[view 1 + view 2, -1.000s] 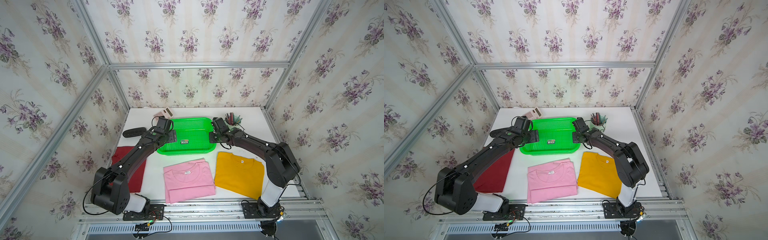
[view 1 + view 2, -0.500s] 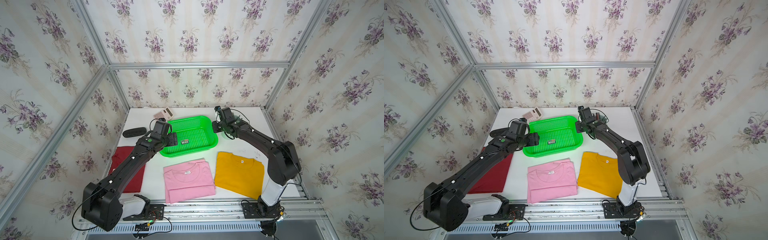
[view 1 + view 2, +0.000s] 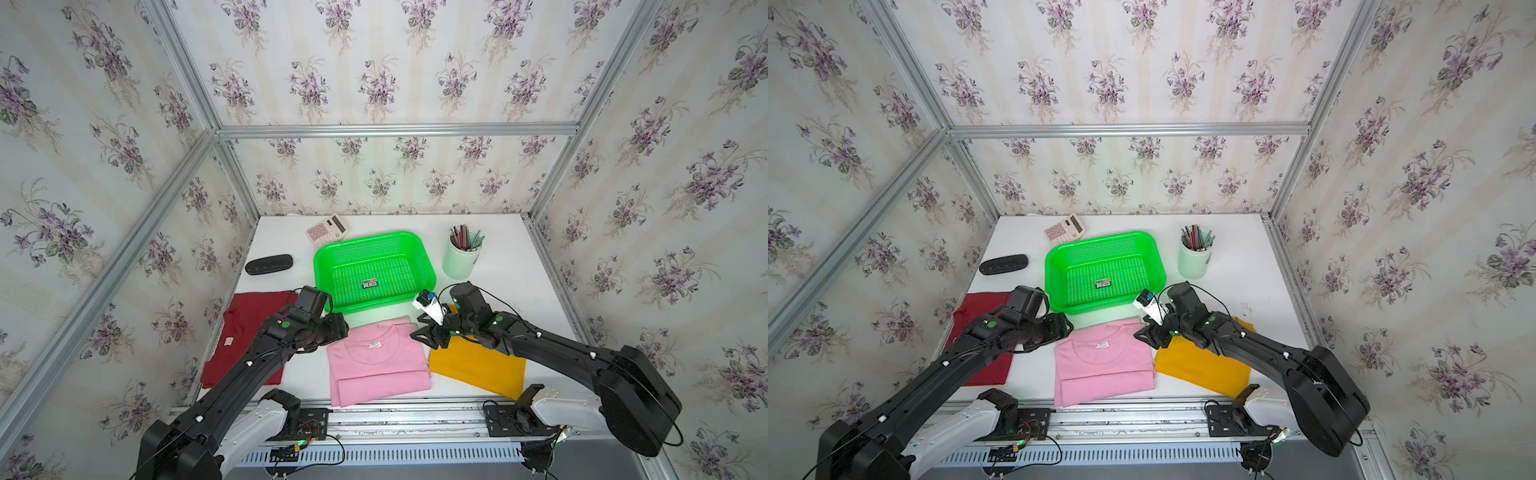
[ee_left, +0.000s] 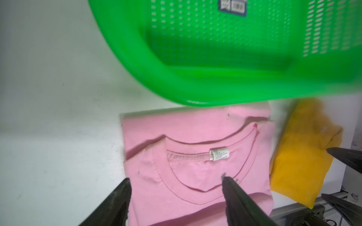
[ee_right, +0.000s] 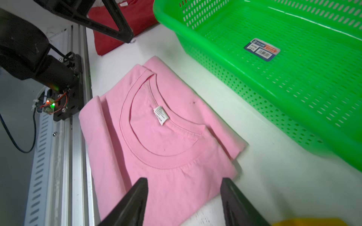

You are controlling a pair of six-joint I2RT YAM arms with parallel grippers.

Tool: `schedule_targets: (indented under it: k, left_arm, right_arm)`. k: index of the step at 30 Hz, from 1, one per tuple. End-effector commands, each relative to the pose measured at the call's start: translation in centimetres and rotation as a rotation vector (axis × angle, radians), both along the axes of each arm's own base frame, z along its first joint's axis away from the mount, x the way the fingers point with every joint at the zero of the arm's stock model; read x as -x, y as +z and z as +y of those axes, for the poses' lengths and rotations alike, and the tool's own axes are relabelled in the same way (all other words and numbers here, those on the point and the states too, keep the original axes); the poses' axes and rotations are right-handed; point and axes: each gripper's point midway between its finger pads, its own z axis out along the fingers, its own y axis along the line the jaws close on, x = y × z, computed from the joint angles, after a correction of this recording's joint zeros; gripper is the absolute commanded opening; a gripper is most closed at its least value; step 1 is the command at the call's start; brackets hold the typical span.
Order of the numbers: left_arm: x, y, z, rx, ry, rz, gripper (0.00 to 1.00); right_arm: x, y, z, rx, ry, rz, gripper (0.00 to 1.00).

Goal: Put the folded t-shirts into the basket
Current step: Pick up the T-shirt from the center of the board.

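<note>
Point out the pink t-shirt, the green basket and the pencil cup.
pink t-shirt (image 3: pixel 378 365): in a top view, below its collar.
green basket (image 3: pixel 374 305): in a top view, near wall.
pencil cup (image 3: pixel 459 264): in a top view, side wall.

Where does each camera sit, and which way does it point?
Top views: high over the table's front edge, looking down toward the back wall; left arm, right arm, the basket and the pink shirt show.
Left wrist: on the left arm, looking past the open left gripper at the pink shirt and basket.
Right wrist: on the right arm, looking past the open right gripper across the pink shirt toward the left arm.
Shared: both wrist views show the pink shirt's neck label and the basket's sticker.
</note>
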Motion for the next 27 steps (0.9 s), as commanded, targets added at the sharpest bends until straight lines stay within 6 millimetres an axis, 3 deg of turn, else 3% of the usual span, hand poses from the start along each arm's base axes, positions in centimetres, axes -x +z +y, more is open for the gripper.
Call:
schedule_targets:
  k: [1, 10, 20, 27]
  left_arm:
    - [0.4, -0.6, -0.3, 0.041, 0.042, 0.026, 0.75]
    - [0.7, -1.0, 0.6, -0.016, 0.061, 0.053, 0.75]
    - [-0.9, 3.9, 4.8, -0.174, 0.167, -0.168, 0.76]
    - [-1.6, 6.3, 4.6, -0.152, 0.128, -0.294, 0.76]
  right_arm:
    - [-0.8, -0.1, 1.5, -0.005, 0.082, -0.073, 0.62]
    - [-3.6, -2.6, 2.3, 0.098, -0.037, -0.001, 0.63]
    - [-4.5, -6.0, 2.1, 0.214, -0.144, 0.121, 0.63]
    - [-3.4, -8.5, 2.2, 0.206, -0.171, 0.196, 0.61]
